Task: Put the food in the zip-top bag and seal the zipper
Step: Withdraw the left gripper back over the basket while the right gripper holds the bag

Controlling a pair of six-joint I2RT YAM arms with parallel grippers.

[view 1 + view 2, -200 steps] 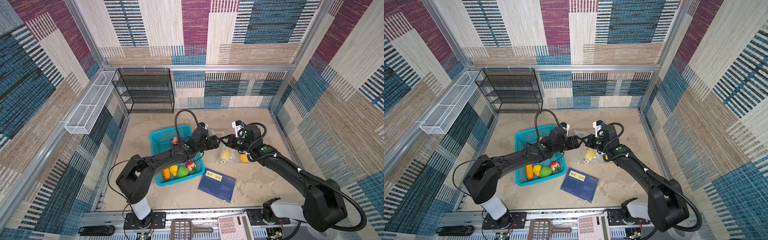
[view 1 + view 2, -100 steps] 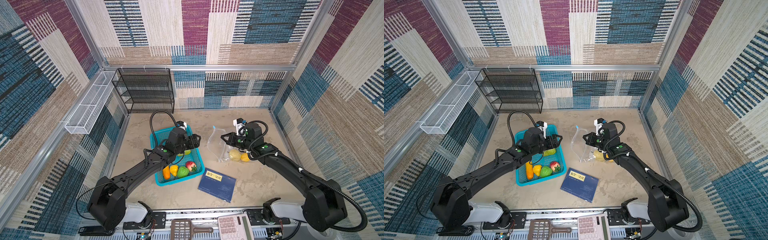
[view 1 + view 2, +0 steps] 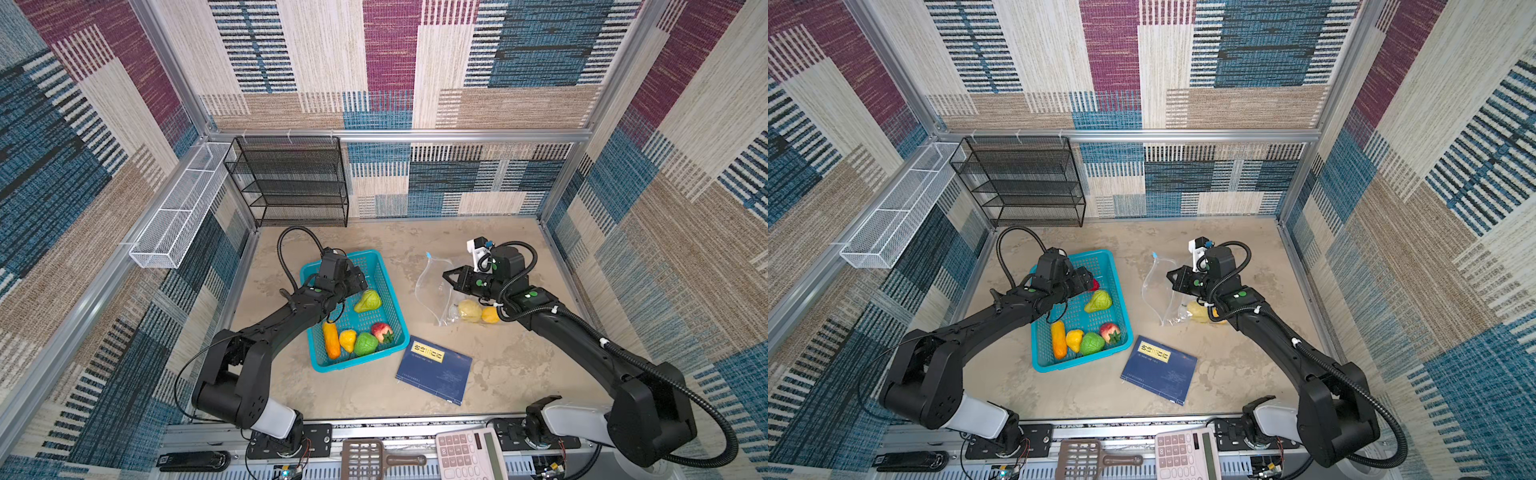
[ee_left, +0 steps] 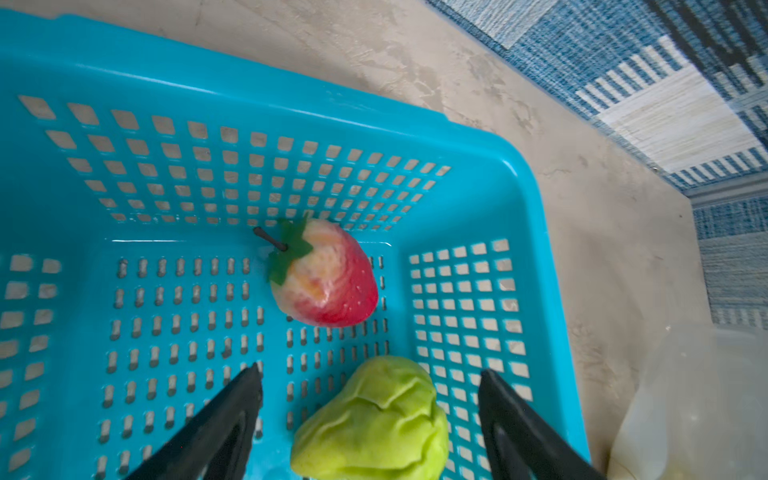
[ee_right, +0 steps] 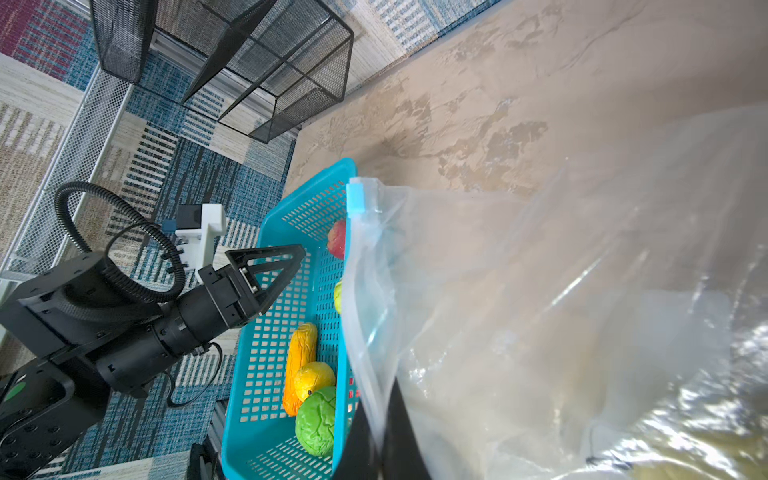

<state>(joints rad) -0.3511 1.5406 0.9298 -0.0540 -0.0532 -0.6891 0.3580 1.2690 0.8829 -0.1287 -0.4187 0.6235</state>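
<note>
A teal basket [image 3: 376,259] holds the food: a pale green bumpy piece [image 3: 368,301], an orange one [image 3: 331,340], a yellow one [image 3: 348,340], a green one [image 3: 365,344] and a strawberry [image 3: 382,331]. My left gripper [image 3: 357,282] hovers open over the basket's far end. In the left wrist view its fingers [image 4: 245,390] stand either side of the pale green piece [image 4: 374,424] without touching it, with another strawberry [image 4: 328,276] beyond. My right gripper [image 3: 448,275] is shut on the zip-top bag's [image 3: 434,286] edge, holding its mouth up. Two yellow pieces [image 3: 469,311] lie inside. The zipper's blue slider [image 3: 428,254] sits at the far end.
A blue book [image 3: 434,368] lies near the front, right of the basket. A black wire shelf [image 3: 291,183] stands at the back left, with a white mesh tray [image 3: 178,208] on the left wall. A calculator [image 3: 469,455] and a scoop [image 3: 370,457] rest on the front rail.
My left gripper has drawn back from the bag's mouth to over the basket and opened wider. The yellow pieces have settled deeper in the bag. The right gripper keeps its hold.
</note>
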